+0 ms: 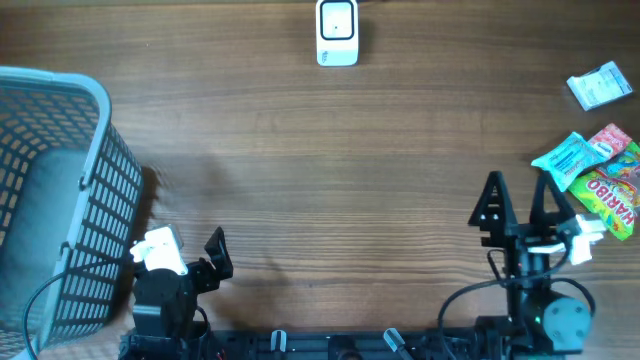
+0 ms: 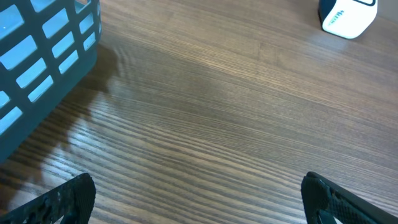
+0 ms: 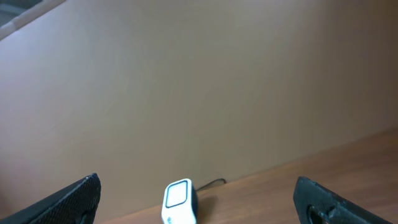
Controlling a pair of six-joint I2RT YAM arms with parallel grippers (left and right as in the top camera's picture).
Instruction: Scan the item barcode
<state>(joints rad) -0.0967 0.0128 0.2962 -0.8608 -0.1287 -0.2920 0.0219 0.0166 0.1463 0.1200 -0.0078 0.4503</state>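
Right gripper of mine hangs with its jaws spread wide and nothing between them. My left gripper is just as wide and just as empty.

The sweets bag lies just beside my right gripper on its outer side. It touches a teal packet, and a white packet sits further ahead. The scanner stands well ahead, between my two grippers.

As I judge it, the risk is in the pick. The bag and the teal packet overlap, so closing there could drag both, or the slick wrapper could slip out. I cannot tell where the barcode sits; if it faces down, the scanner reads nothing. The basket crowds my left gripper's outer side, so a swing there could knock it.
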